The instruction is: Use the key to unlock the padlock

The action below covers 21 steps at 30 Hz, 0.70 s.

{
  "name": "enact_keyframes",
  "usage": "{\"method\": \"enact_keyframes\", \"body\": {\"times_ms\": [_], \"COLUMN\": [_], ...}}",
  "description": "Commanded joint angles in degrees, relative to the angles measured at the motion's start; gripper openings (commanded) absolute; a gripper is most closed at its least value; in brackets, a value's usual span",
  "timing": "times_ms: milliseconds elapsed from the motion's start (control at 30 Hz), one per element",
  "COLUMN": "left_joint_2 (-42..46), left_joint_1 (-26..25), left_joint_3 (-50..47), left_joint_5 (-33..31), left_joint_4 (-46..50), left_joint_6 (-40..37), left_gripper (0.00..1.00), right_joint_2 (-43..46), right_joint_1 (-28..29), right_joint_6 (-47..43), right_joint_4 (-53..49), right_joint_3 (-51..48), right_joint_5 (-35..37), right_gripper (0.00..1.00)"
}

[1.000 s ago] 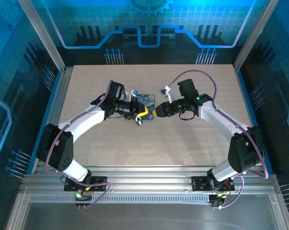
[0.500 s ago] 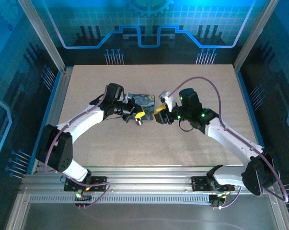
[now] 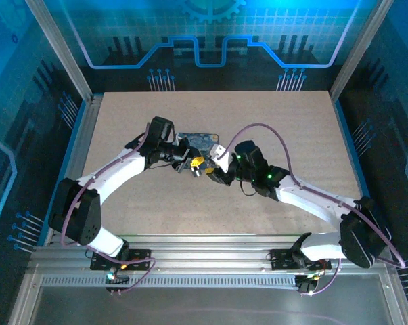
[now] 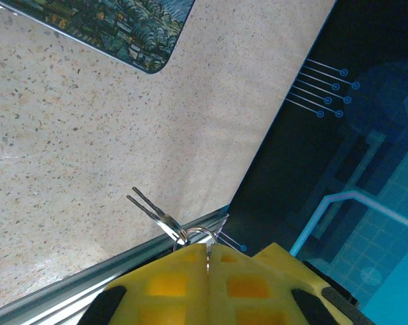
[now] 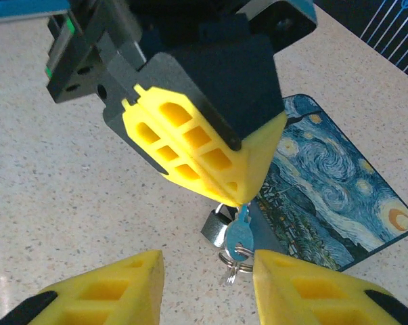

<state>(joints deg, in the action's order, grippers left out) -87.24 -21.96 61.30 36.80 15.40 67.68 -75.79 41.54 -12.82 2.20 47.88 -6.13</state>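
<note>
Left claw (image 5: pixel 247 196): yellow fingers pressing fully together, apparently pinching the top of a small flat silver key (image 5: pixel 241 233), which is hanging straight down from the tips. Right claw (image 5: pixel 207 284): yellow fingers standing partly apart, gripping nothing, waiting just below and to either side of the dangling bunch.

Tiny padlock (image 5: pixel 216 229), a silver loop on a body reading dull grey in the shadow, is sitting just beside the key, touching it or nearly so. A thin wire key ring (image 5: pixel 232 263) is dangling under the key, very near one finger of the right claw. Close behind, a flat dark blue swirl-painted mat (image 5: pixel 325 196) is lying on the pale speckled bench (image 5: pixel 68 203). In the left wrist view, two slim spare keys (image 4: pixel 148 205) are poking out from the ring past the fingertips.

Risks, as I am judging them:
- The right claw may catch the ring or the key instead of the lock body, since all three are crowding together.
- The padlock may swing away on contact, as it looks loose.
- The key may twist out of so thin a pinch.
- The two claws, working this close, may knock each other.

Hard to make out:
- The keyhole is not showing.
- I cannot tell whether the key is already seated in the lock.
- I cannot tell whether the padlock is hanging free or resting on the bench.
</note>
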Motion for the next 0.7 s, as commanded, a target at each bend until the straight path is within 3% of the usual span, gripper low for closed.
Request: {"method": "enact_keyframes", "body": {"times_ms": [0,367,667], "left_joint_2": [2.1,2.1,2.2], "left_joint_1": [0.2,0.2,0.2], "left_joint_3": [0.6,0.7,0.5], "left_joint_5": [-0.5,0.4,1.1], "left_joint_4": [1.1,0.3,-0.1], "left_joint_6": [1.4,2.0,2.3], "left_gripper": [0.0,0.0,0.0], "right_joint_2": [-1.1,-3.8,-5.1], "right_joint_1": [1.2,1.5,1.4], "right_joint_6": [-3.4,-3.4,-2.9], "right_joint_4": [4.6,7.3,9.5], "right_joint_3": [0.8,1.2,1.4], "right_joint_5": [4.5,6.3,7.9], "right_gripper": [0.4,0.34,0.17]}}
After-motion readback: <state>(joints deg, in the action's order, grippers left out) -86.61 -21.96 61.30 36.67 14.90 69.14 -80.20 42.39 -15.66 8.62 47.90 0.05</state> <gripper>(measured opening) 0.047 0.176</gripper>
